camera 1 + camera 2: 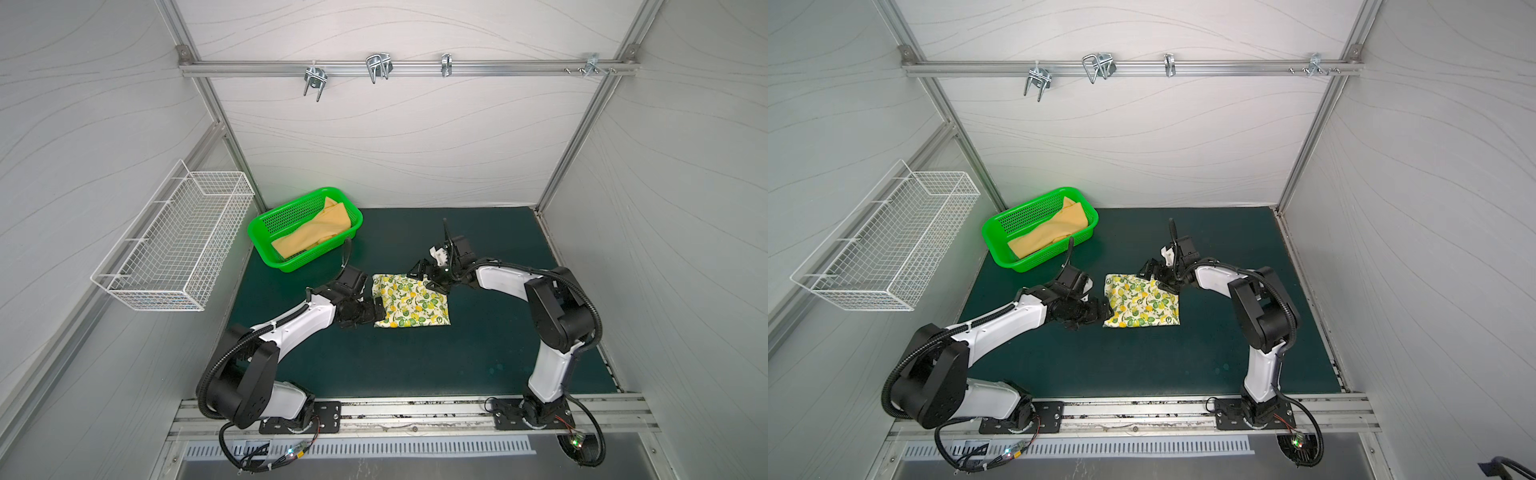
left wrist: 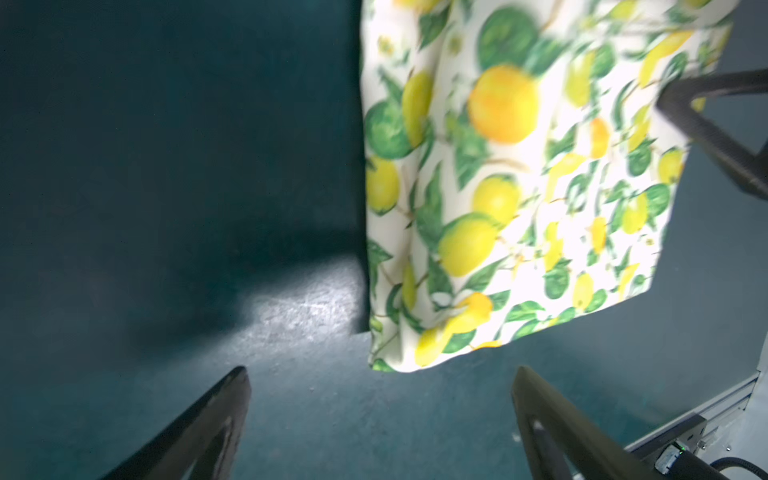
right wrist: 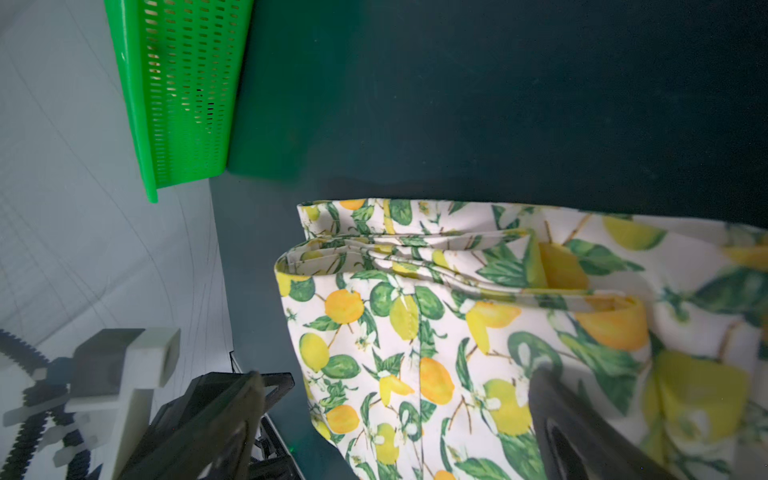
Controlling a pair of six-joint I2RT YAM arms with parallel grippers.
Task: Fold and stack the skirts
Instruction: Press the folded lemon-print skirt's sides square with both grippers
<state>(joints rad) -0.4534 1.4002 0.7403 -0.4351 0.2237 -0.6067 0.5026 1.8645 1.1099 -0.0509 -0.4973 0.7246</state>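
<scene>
Neatly folded, the lemon-print skirt (image 1: 411,305) is seen lying flat on the green mat (image 1: 415,365). It is flanked by the left gripper (image 1: 376,311) at its left edge and the right gripper (image 1: 428,277) over its far right corner, both spread wide with nothing held. The mustard skirt (image 1: 316,232) is seen crumpled in the green basket (image 1: 254,232). The loose layers along the fold's far edge would best be squared before the mustard skirt is fetched.

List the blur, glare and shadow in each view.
Left wrist view: the lemon-print skirt is soft, a pale glare patch sits on the green mat beside deep shadow. Right wrist view: the skirt's folds are sharp, the near fingers blurred. Both top views: even light, sharp, frame posts splay outward as through a wide lens.
</scene>
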